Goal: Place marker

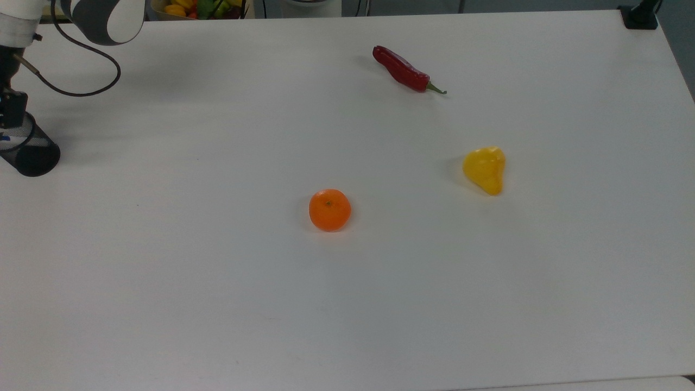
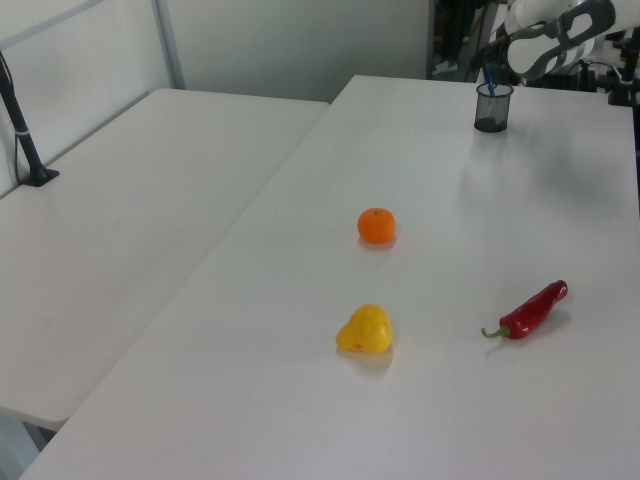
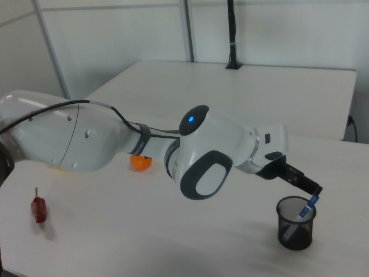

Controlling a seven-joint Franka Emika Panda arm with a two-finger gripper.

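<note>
On the table: black mesh cup (image 3: pixel 296 230)
Marker (image 3: pixel 303 212): leaning inside the cup
Gripper (image 3: pixel 315 191): just above the marker; grip unclear

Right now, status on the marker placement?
Gripper over cup rim. Marker leaning inside cup, blue end up. Orange, pear, chilli well apart.

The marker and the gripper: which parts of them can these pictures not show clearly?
- Marker, right view: its lower end is veiled by the mesh cup.
- Gripper, top view: cut off by the top view's left edge.
- Gripper, left view: too small to make out.
</note>
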